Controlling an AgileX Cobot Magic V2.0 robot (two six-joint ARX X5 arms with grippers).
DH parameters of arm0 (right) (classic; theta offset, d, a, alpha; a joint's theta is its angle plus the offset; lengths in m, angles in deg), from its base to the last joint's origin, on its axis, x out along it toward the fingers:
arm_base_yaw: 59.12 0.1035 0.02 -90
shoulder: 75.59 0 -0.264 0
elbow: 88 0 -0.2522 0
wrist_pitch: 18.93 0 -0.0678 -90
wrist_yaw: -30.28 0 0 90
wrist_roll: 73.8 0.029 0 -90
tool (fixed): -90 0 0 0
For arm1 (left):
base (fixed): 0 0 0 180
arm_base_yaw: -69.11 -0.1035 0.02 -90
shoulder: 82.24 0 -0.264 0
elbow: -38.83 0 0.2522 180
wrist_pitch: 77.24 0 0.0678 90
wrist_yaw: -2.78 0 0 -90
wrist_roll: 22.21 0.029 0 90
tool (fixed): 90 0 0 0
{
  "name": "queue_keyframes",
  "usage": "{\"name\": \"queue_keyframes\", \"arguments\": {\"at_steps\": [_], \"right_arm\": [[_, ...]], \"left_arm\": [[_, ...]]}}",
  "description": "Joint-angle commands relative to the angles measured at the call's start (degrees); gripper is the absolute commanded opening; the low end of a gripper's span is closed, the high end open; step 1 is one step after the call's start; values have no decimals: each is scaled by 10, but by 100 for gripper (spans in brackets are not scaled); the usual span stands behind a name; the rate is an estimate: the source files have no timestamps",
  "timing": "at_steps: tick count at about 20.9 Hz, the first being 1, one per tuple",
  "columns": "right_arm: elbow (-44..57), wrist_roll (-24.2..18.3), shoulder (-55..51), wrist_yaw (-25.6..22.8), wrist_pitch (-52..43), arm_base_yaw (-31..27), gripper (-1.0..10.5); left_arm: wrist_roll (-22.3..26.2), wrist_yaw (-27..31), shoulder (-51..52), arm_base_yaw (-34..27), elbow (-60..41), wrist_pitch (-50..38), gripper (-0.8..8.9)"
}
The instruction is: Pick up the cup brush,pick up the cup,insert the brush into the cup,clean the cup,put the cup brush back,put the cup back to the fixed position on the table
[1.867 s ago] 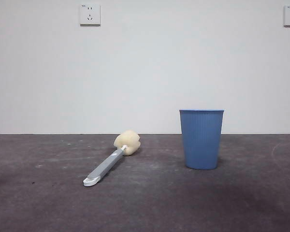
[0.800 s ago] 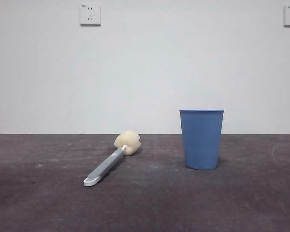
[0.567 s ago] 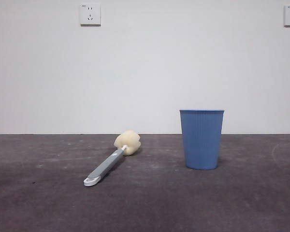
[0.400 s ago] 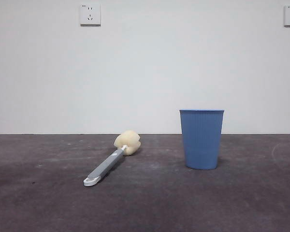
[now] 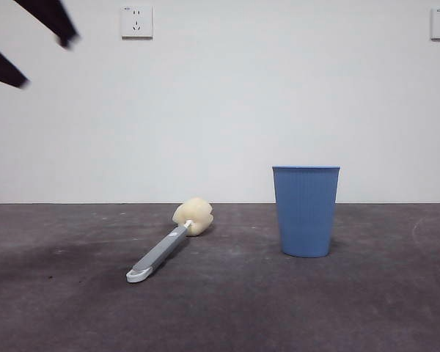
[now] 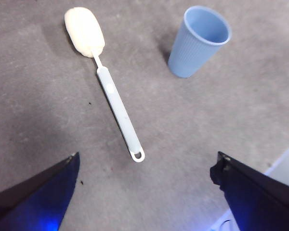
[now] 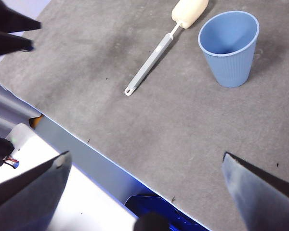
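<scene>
Two grippers, left (image 6: 144,192) and right (image 7: 144,192), hover jaws apart above the grey-handled, cream-sponged cup brush (image 6: 111,94) and ribbed blue plastic cup (image 6: 198,42) on the dark grey tabletop (image 6: 192,125).

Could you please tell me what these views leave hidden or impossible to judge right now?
- Left gripper: the front view's top-left corner cuts it to two black tips.
- Right gripper: absent from the front view.
- Cup: in the front view its own wall hides the inside.
- Cup brush: the side lying against the table is hidden in every view.
</scene>
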Motion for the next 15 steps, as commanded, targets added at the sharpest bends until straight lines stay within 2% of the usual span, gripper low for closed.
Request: {"name": "queue_keyframes", "arguments": {"at_steps": [1, 6, 10, 15], "right_arm": [[-1, 11, -1, 1, -2, 2, 599], [-1, 12, -1, 1, -2, 2, 599], [-1, 12, -1, 1, -2, 2, 599], [-1, 12, -1, 1, -2, 2, 599]], "left_arm": [[-38, 83, -74, 57, 16, -28, 472], [-71, 202, -247, 123, 63, -85, 471], [-96, 202, -349, 137, 72, -148, 471], [-123, 203, -427, 139, 72, -177, 471]]}}
